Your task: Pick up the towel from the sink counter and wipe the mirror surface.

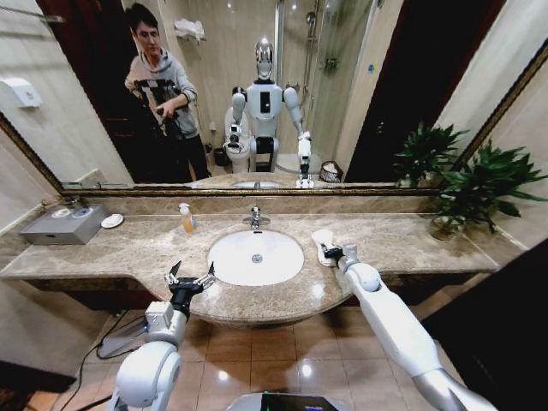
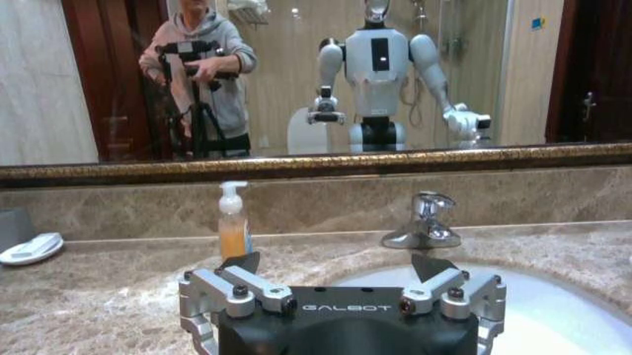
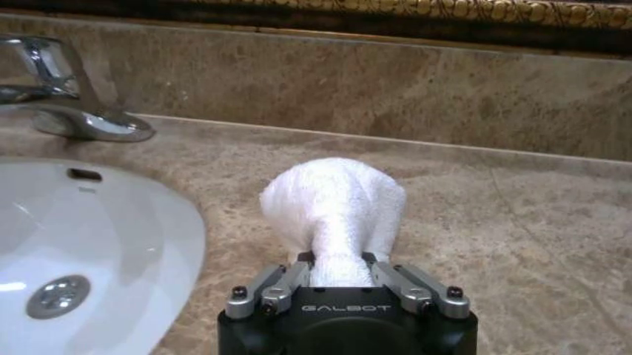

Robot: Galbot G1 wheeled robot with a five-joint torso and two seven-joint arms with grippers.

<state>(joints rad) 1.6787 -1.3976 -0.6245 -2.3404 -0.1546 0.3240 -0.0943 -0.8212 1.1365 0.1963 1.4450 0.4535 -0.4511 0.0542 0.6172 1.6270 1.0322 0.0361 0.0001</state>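
The right pincer (image 3: pixel 341 277) is pinching the small white fluffy terry towel (image 3: pixel 336 211) on the beige marble tabletop (image 1: pixel 385 235) beside the oval basin (image 1: pixel 255 257) (bunched for lifting, I'd guess). The left pincer (image 2: pixel 341 277) is hanging open, idle, at the tabletop's front edge.

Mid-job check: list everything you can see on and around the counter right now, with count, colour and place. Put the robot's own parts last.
towel: one, white, on the counter right of the basin, pinched at its near end
sink counter: one, beige-brown marble, along the wall
basin: one, white oval, centre of counter
faucet: one, chrome, behind the basin
soap bottle: one, orange with white pump, left of faucet
round dish: one, white, far left
grey box: one, at the left end
potted plants: green, right end
mirror: one, bronze-framed, above the counter
left gripper: black, open, over the counter's front edge
right gripper: black, shut on the towel
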